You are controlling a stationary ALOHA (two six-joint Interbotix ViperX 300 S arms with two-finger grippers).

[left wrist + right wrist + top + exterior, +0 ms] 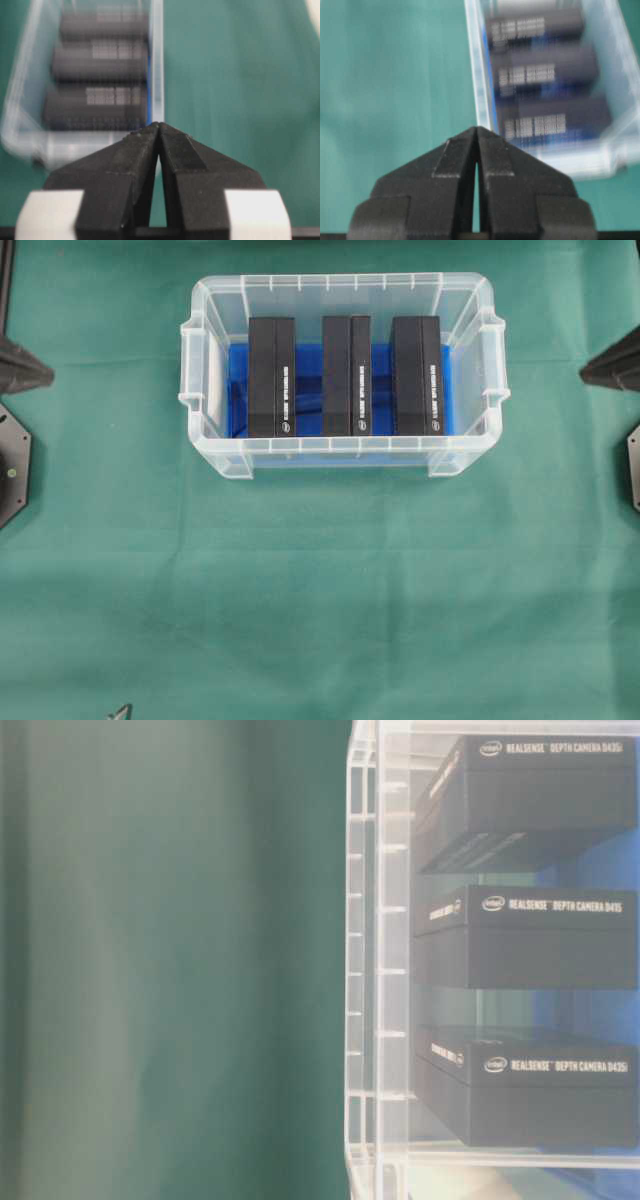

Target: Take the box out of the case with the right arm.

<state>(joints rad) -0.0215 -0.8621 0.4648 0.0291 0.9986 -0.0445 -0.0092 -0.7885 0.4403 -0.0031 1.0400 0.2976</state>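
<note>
1. The clear translucent plastic case (343, 292) sits open-topped on the green cloth-covered table (320, 590), so access from above is unblocked.
2. Three black rectangular boxes (347, 375) stand side by side inside, with narrow blue-floored gaps between them.
3. Wider gaps separate the outer boxes from the case's end walls.
4. Cloth all round the case lies bare.

A green cloth (320, 600) covers the whole table. It lies mostly flat, with faint creases. The light falls soft and even across it.
</note>
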